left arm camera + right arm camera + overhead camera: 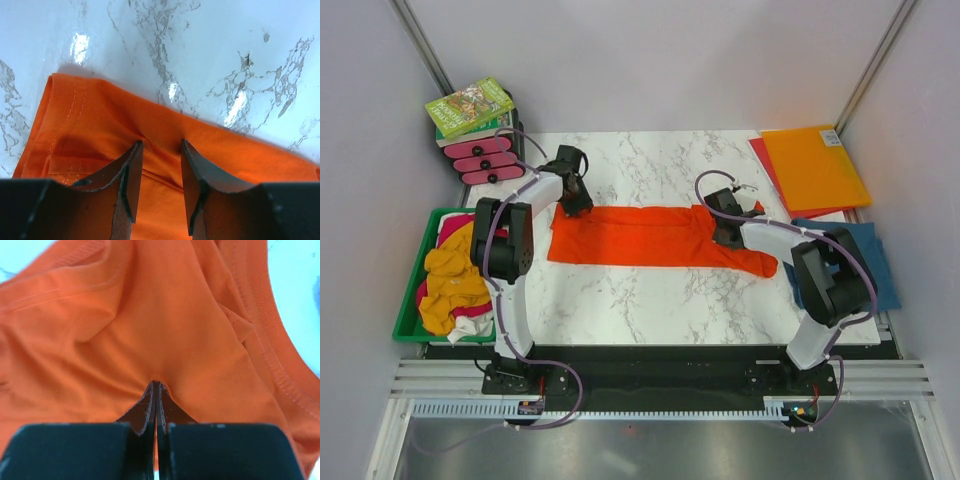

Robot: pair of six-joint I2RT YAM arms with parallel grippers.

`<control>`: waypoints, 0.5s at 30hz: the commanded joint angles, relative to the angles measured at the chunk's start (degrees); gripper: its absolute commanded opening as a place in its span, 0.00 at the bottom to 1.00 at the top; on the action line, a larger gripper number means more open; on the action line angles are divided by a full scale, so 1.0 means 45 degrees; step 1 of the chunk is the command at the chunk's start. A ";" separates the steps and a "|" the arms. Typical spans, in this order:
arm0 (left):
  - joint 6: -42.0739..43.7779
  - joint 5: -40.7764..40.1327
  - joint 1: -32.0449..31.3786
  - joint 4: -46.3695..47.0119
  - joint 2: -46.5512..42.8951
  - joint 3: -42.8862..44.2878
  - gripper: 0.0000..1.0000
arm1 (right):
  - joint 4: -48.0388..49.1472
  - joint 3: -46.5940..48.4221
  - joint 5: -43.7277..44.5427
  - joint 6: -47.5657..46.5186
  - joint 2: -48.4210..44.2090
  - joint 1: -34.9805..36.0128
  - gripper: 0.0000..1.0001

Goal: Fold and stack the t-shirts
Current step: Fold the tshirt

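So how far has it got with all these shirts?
One teal-blue t-shirt lies flat at the right, seemingly folded already. The orange t-shirt is in hand: a long strip on the table, right pincer shut on it near the collar, left pincer open over the other end. Left: finishing that fold, stacking it, then the crumpled tees in the green bin.

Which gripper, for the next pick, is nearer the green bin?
Left. The left gripper is on the orange t-shirt's end beside the green bin; the right gripper grips the opposite end.
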 commanded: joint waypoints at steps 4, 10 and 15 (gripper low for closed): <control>-0.0130 -0.0214 0.0018 -0.0615 -0.0665 -0.1320 0.40 | -0.0228 0.0465 -0.0941 0.0621 0.1781 -0.0773 0.00; -0.0813 -0.0370 -0.0001 -0.0694 -0.2516 -0.3878 0.34 | -0.0462 0.1711 -0.1430 0.0387 0.3265 -0.1671 0.02; -0.1614 -0.0468 -0.0196 -0.0674 -0.4686 -0.7101 0.29 | -0.0872 0.3431 -0.1839 0.0134 0.4727 -0.1906 0.04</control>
